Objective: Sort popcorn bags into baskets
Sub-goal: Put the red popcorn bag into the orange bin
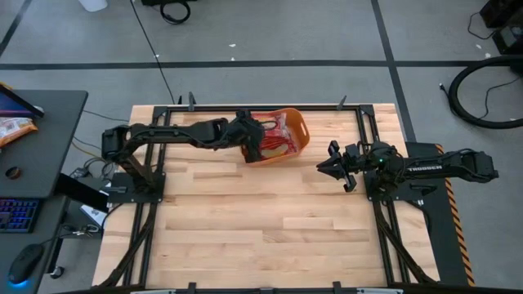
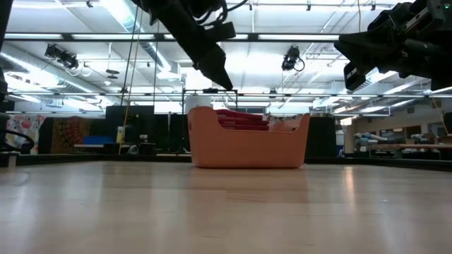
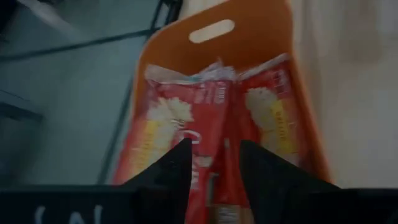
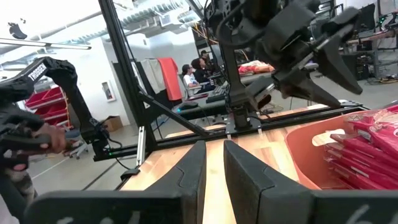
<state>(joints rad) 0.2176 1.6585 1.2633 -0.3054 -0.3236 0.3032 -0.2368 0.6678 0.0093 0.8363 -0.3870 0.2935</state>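
Lighting: bright, even, from overhead. Ceiling strip lights (image 2: 134,21) glare white behind the orange tub (image 2: 247,144) in the low view, leaving the arms above it as dark silhouettes. Table (image 2: 226,212): pale sheen in front of the tub, soft shadow under it. High view: sharp, shadows faint. Left wrist view: blurred throughout; popcorn bags (image 3: 211,130) smeared, tub rim soft. Right wrist view: near fingers (image 4: 193,171) fairly sharp, background window light washed out.

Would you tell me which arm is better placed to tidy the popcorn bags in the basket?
Left, probably: the left gripper hangs open over the orange basket and its popcorn bags; the right gripper waits apart.
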